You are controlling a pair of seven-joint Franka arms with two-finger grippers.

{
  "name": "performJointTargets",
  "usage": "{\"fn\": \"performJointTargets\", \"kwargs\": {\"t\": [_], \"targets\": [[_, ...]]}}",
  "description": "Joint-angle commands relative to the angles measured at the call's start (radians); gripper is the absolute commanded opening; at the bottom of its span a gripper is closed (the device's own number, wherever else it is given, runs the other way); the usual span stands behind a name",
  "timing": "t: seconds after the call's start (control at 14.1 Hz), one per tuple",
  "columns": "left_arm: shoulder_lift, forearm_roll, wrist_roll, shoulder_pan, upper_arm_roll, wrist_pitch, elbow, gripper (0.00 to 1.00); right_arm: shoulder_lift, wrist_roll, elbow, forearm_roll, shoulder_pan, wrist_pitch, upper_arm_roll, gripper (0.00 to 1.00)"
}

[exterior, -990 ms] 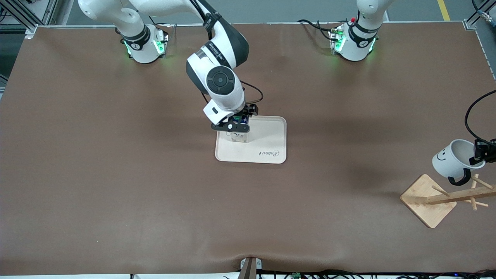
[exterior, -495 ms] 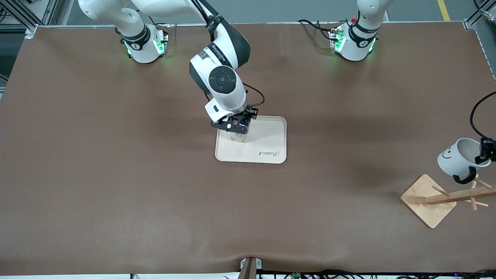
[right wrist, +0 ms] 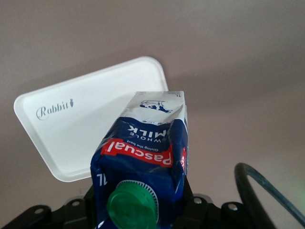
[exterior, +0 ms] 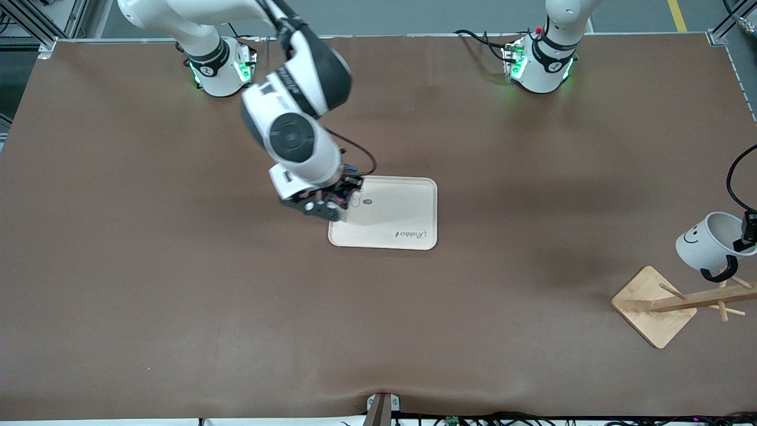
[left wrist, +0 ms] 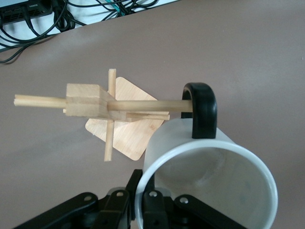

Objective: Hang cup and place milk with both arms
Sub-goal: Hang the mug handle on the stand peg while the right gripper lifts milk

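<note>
My right gripper is shut on the milk, a blue carton with a red band and a green cap. It holds the carton in the air over the edge of the cream tray at the right arm's end. The arm hides most of the carton in the front view. My left gripper is shut on the rim of the white smiley cup and holds it over the wooden rack. In the left wrist view the cup's black handle is at the tip of a rack peg.
The rack stands on a square wooden base near the left arm's end of the brown table. The tray carries the word Rabbit and has nothing on it. Cables lie along the table's front edge.
My right gripper has lifted the milk off the tray and carried it toward the right arm's end. My left gripper has moved the cup a little toward the left arm's end, its handle nearer the peg.
</note>
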Motion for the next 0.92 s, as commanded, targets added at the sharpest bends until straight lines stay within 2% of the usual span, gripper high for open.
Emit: {"fn": "performJointTargets", "kwargs": {"t": [0.0,0.14,0.35,0.57,0.78,0.85], "targets": [[0.029,-0.022,0.036,0.012,-0.009,0.016,0.029,0.00,-0.052,-0.140,-0.001,0.011,-0.101,-0.097,0.008,0.00],[0.040,-0.023,0.060,0.021,-0.009,0.017,0.034,0.00,-0.077,-0.247,-0.009,-0.002,-0.182,-0.168,0.005,0.00],[0.055,-0.029,0.064,0.032,-0.011,0.017,0.052,0.00,-0.107,-0.521,-0.044,-0.005,-0.370,-0.234,0.005,0.00],[0.067,-0.054,0.067,0.053,-0.011,0.017,0.053,0.00,-0.120,-0.772,-0.104,-0.069,-0.533,-0.229,0.005,0.00],[0.069,-0.059,0.064,0.053,-0.009,0.017,0.053,0.00,-0.112,-0.883,-0.162,-0.138,-0.645,-0.196,0.005,0.00],[0.069,-0.059,0.059,0.053,-0.009,0.017,0.053,0.06,-0.112,-0.925,-0.190,-0.140,-0.677,-0.182,0.005,0.00]]}}
